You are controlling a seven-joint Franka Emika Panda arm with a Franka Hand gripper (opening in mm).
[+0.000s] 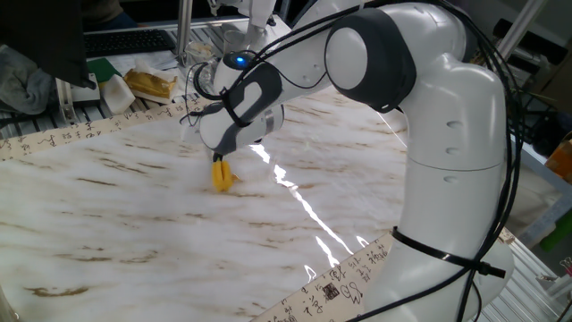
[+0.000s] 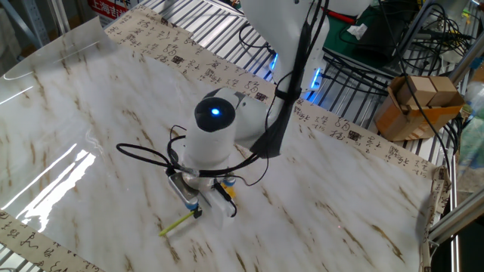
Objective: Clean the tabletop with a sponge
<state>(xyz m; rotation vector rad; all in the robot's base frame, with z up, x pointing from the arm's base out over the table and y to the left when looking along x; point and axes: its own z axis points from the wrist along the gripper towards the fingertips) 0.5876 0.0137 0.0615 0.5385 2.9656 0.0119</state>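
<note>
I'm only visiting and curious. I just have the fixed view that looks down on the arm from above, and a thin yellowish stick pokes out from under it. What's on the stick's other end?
Observer: From the side view, the pincer's black tips; the stick is a flat yellow-orange sponge seen edge-on. It sits right under the pincer, with its lower end touching the tabletop.
Operator: Is the pincer actually holding it?
Observer: It looks that way. From that side the sponge comes straight out of the bottom of the pincer, with no gap visible between them.
Operator: Is anything else over there that I can't see?
Observer: Yes, a tan lumpy chunk on white wrapping lies beyond the table's printed edge strip, apart from the arm.
</note>
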